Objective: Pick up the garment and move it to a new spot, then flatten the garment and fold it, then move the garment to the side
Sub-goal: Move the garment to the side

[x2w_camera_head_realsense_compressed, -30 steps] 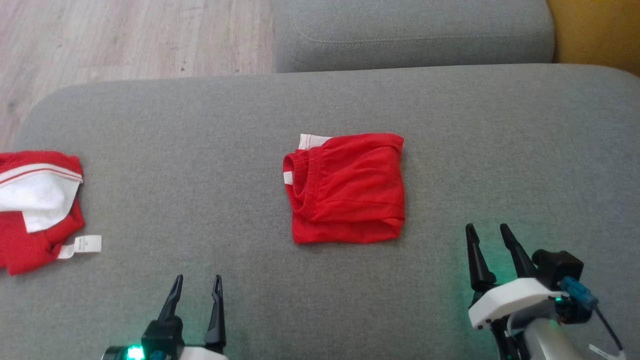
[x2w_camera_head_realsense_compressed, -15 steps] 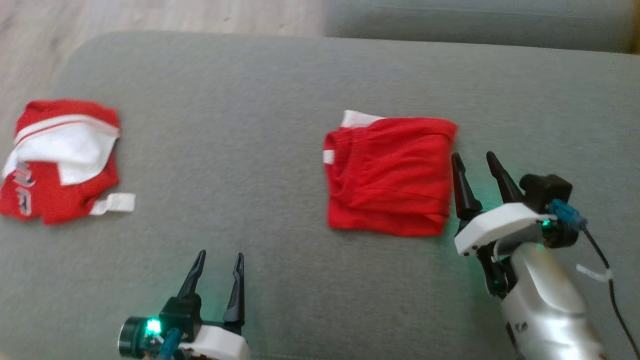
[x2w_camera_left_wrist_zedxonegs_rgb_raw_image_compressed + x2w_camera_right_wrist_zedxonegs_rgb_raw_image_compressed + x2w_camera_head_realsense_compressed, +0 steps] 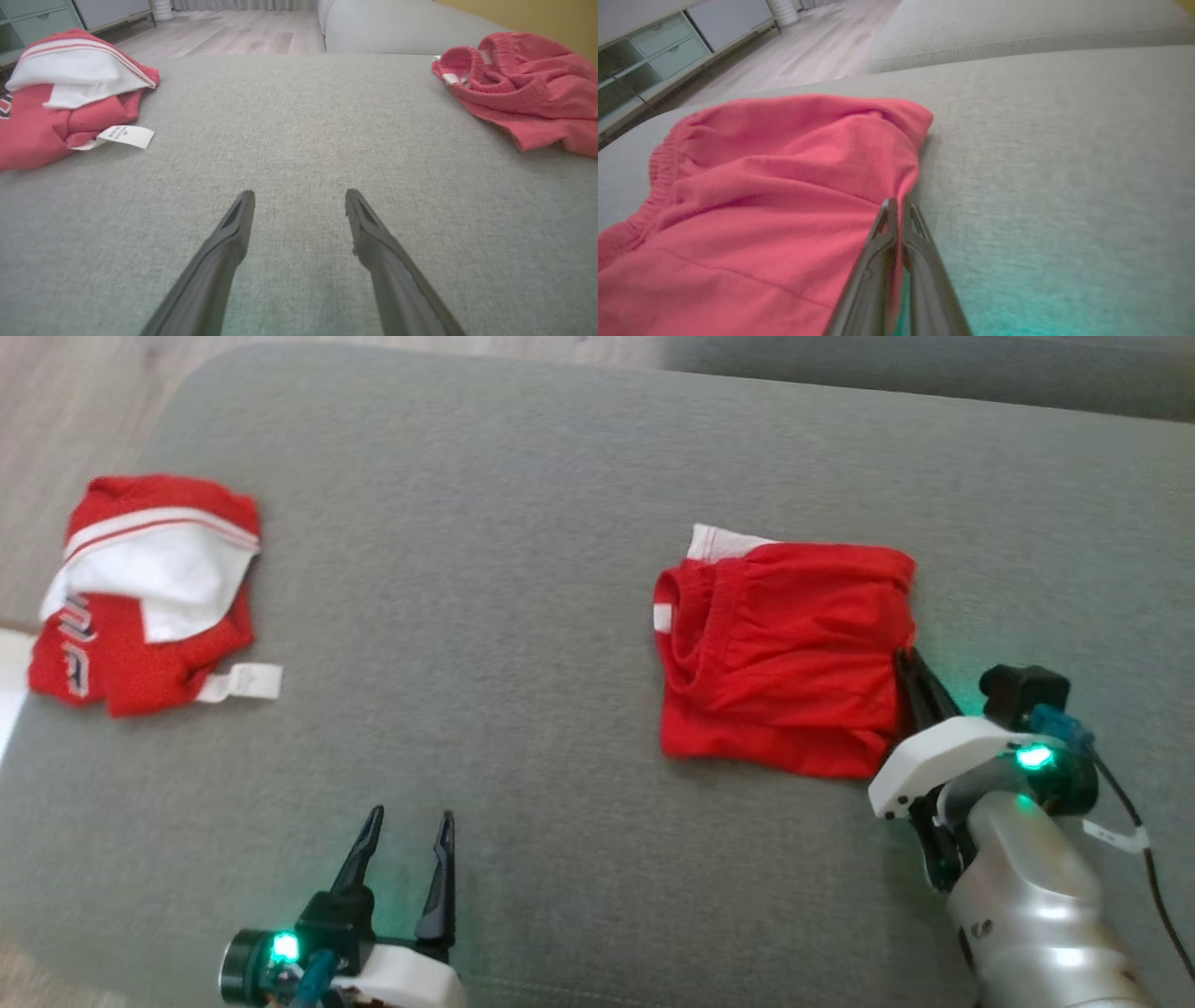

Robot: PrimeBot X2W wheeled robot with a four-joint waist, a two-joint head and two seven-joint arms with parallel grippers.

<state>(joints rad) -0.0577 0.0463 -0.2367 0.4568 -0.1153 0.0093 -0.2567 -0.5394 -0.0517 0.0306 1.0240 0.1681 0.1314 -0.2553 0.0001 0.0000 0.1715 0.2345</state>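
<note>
Here, a wide grey sofa cushion (image 3: 523, 569) with a coarse weave takes up most of the head view. A second cushion (image 3: 934, 373) in the same grey lies along its far side. Pale wood floor (image 3: 56, 401) shows past the rounded far-left corner. In the right wrist view a pale cabinet (image 3: 668, 42) with drawers and open shelves stands at the far side of the floor. The left wrist view catches a strip of yellow sofa cushion at its upper right.

The red garment (image 3: 794, 653) lies folded into a rough square on the right half of the cushion, with a little white trim at its far-left corner. The right gripper (image 3: 920, 677) is at the garment's right edge. Its two dark fingers are pressed together on the fabric, a sliver of red between them. The left gripper (image 3: 411, 814) sits low in the head view over bare cushion, well apart from both garments, with its fingers spread.

A crumpled red-and-white garment (image 3: 140, 597) lies near the cushion's left edge, a white label (image 3: 243, 681) sticking out beside it. It seems to carry lettering on its left side, too blurred to read. The right forearm runs off the bottom of the head view. The red garment is cut off by the left and bottom edges of the right wrist view.
</note>
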